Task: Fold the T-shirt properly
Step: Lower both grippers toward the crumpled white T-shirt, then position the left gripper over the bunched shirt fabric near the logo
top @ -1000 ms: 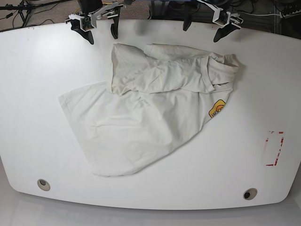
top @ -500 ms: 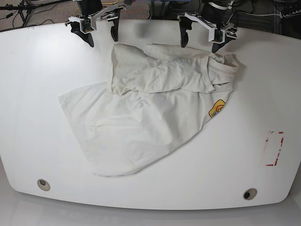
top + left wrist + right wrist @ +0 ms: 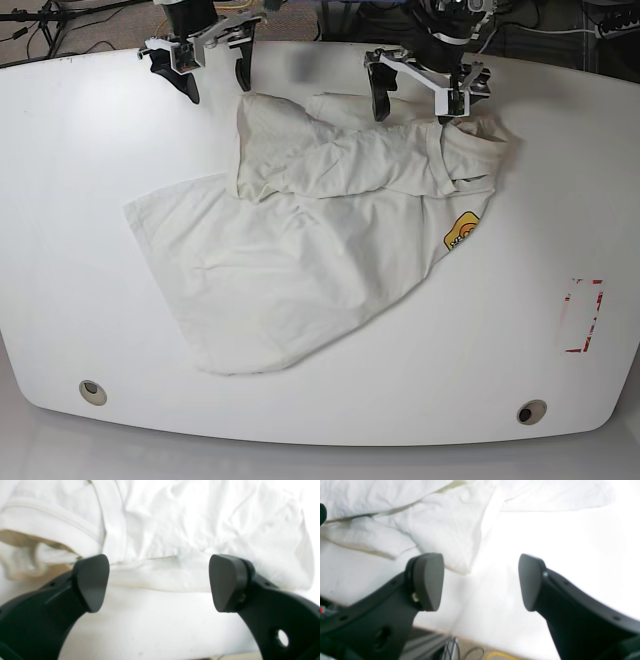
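The cream T-shirt (image 3: 310, 240) lies crumpled on the white table (image 3: 80, 200), its upper part folded over itself and its yellow-orange logo patch (image 3: 461, 232) showing at the right. My left gripper (image 3: 412, 108) hovers open over the shirt's far edge near the collar. In the left wrist view the left gripper (image 3: 157, 585) has its fingers wide apart, with the T-shirt (image 3: 187, 530) hem just beyond them. My right gripper (image 3: 217, 85) stands open at the far edge, just past the shirt's far-left corner. The right wrist view shows the right gripper (image 3: 480, 582) empty and a T-shirt (image 3: 440, 525) fold close by.
A red-marked rectangle (image 3: 583, 315) is taped on the table at the right. Two round holes (image 3: 92, 391) (image 3: 531, 411) sit near the front edge. Cables and dark floor lie past the table's far edge (image 3: 300, 45).
My left gripper has moved left and down from the far right edge to over the shirt's collar area. The right gripper and the shirt have stayed put.
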`<control>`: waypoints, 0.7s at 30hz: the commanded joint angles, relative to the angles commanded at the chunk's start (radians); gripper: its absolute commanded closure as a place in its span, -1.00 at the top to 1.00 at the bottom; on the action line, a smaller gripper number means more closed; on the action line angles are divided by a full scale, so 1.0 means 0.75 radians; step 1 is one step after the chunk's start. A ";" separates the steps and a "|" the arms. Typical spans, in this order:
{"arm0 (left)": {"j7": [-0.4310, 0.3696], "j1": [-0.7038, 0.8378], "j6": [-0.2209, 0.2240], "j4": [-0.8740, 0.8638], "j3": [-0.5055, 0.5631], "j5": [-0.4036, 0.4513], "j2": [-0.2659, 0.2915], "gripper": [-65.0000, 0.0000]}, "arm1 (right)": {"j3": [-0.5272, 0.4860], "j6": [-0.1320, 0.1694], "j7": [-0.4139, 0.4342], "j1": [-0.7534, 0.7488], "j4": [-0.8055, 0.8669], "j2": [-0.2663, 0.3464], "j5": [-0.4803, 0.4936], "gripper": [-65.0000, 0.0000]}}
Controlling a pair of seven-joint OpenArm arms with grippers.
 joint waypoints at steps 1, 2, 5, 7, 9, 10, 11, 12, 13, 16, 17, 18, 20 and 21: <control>0.027 -0.018 0.000 -0.002 -0.018 -0.027 0.000 0.83 | 0.000 0.000 -0.002 0.000 0.000 0.000 0.000 0.37; 0.051 -0.033 0.000 -0.002 -0.031 -0.045 0.000 0.83 | 0.000 0.000 -0.002 0.000 0.000 0.000 0.000 0.37; 0.125 -0.070 0.000 0.000 -0.074 -0.096 0.006 0.82 | 0.000 0.002 -0.002 0.002 0.000 0.000 0.000 0.37; 0.178 -0.096 0.002 -0.002 -0.123 -0.143 0.008 0.82 | 0.000 0.002 -0.002 0.002 0.000 0.000 0.000 0.37; 0.207 -0.123 0.002 -0.006 -0.164 -0.182 0.008 0.82 | 0.000 0.002 -0.002 0.002 0.000 0.000 0.000 0.37; 0.221 -0.135 0.002 -0.006 -0.180 -0.198 0.008 0.82 | 0.000 0.002 -0.002 0.002 0.000 0.000 0.000 0.37; 0.235 -0.149 0.002 -0.008 -0.194 -0.215 0.006 0.82 | 0.000 0.004 -0.002 0.002 -0.002 0.000 0.000 0.37; 0.250 -0.158 0.002 -0.008 -0.198 -0.223 0.004 0.82 | 0.000 0.010 -0.002 0.002 -0.002 0.000 0.000 0.37; 0.268 -0.170 0.002 -0.008 -0.203 -0.233 0.002 0.82 | 0.000 0.023 -0.002 0.002 -0.002 0.000 0.000 0.37; 0.299 -0.186 0.002 -0.008 -0.203 -0.241 0.000 0.82 | 0.000 0.063 -0.002 0.016 -0.002 0.000 0.002 0.37; 0.311 -0.194 0.002 -0.008 -0.203 -0.241 0.000 0.82 | 0.000 0.082 -0.008 0.023 -0.002 0.000 0.002 0.37; 0.319 -0.196 0.002 -0.008 -0.203 -0.241 0.000 0.82 | 0.000 0.092 -0.018 0.025 -0.002 0.000 0.002 0.37; 0.340 -0.211 0.000 -0.010 -0.203 -0.241 0.002 0.82 | 0.000 0.108 -0.059 0.031 -0.002 -0.002 0.002 0.37; 0.346 -0.215 0.000 -0.010 -0.203 -0.241 0.002 0.82 | 0.000 0.113 -0.068 0.031 -0.002 -0.002 0.004 0.37</control>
